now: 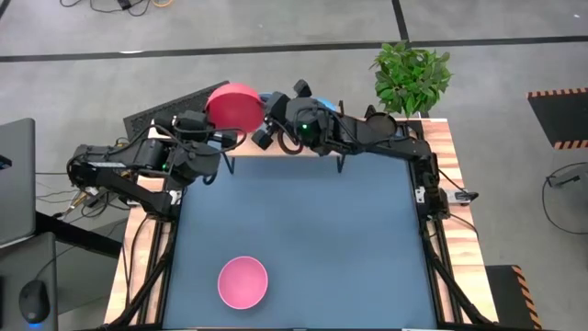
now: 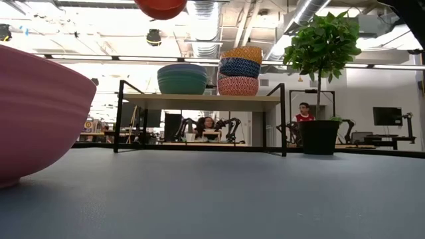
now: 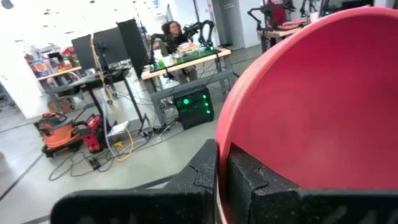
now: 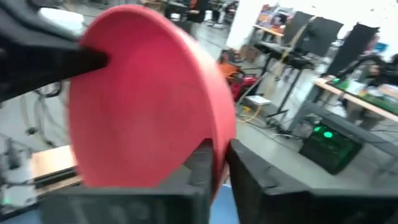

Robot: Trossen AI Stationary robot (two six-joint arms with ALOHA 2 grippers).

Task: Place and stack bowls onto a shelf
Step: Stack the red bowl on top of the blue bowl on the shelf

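The red bowl hangs in the air between both grippers above the far-left part of the table; only its underside shows in the low view. My left gripper and my right gripper are both shut on its rim. The shelf stands at the far edge. It carries a grey-blue bowl nested in a green one and a stack of three patterned bowls. The pink bowl rests on its base near the table's near edge. My left gripper pinches the red bowl's rim, one finger inside the hollow and one outside. It comes from the table's left. The bowl is lifted clear and tipped toward its side. My right gripper pinches the rim on the opposite side, one finger on each face. It reaches in from the right.
A potted plant stands at the table's far right corner, just right of the shelf. A dark flat panel lies behind the left arm. The blue tabletop stretches between the shelf and the pink bowl. People sit in the room beyond.
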